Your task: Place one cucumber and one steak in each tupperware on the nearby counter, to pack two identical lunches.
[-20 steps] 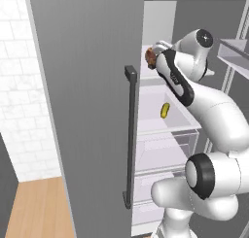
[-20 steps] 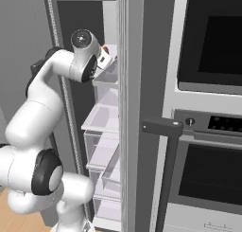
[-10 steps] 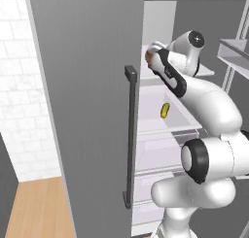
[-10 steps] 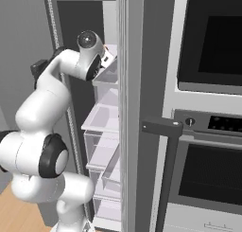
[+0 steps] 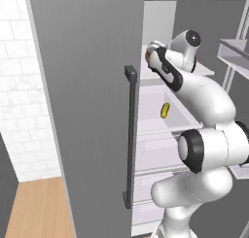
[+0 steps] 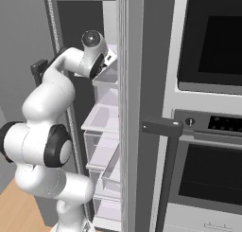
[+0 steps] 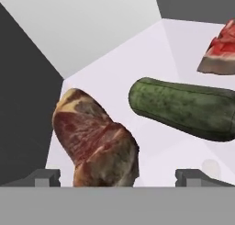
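In the hand view my gripper [image 7: 120, 175] is open, its fingertips [image 7: 43, 176] standing wide to either side of the near end of a dark brown-red steak [image 7: 94, 139] on a pale fridge shelf. Just beyond lies a dark green cucumber [image 7: 183, 108]. A bright red-pink steak [image 7: 220, 52] sits at the back right. In the left base view my gripper [image 5: 150, 57] reaches into the upper shelf, and a small yellow-green cucumber [image 5: 165, 110] lies one shelf lower. The tupperware and the counter are out of view.
The open grey fridge door [image 5: 87, 110] with its dark vertical handle [image 5: 129, 135] stands close on the left of the arm. Clear drawers [image 6: 101, 124] fill the lower fridge. A stacked wall oven [image 6: 208, 131] stands to the right.
The arm has pushed the hand further into the upper fridge shelf, toward the dark steak. The jaws have stayed open.
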Motion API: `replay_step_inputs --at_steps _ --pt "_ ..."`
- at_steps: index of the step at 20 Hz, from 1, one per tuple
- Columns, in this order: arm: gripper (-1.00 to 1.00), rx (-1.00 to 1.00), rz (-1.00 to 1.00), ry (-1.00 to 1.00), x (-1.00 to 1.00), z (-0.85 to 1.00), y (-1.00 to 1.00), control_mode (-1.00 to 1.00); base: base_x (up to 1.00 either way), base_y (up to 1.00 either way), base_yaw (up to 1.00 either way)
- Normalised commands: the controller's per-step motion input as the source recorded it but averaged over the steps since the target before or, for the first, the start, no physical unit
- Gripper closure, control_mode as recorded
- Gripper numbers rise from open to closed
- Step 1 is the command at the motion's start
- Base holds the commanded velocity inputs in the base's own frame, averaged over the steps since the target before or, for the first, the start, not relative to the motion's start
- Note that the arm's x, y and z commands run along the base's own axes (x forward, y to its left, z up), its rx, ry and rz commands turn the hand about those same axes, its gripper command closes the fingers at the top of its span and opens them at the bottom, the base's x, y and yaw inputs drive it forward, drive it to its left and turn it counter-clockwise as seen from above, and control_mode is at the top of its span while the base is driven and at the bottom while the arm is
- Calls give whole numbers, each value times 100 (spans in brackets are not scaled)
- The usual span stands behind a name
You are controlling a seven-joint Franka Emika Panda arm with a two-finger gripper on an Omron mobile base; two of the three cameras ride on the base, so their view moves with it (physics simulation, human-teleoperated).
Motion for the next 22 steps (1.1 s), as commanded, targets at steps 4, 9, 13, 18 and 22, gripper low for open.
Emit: replay_step_inputs --at_steps 4,9,13,18,22 --pt "-100 0 0 0 24 -13 0 -100 0 0 0" --pt "-100 0 0 1 24 -16 0 -100 0 0 0" --pt "100 0 0 2 19 -18 0 -100 0 0 0" --pt "100 0 0 8 5 -29 0 -100 0 0 0" --pt "100 -3 0 6 -2 -48 7 -100 0 0 0"
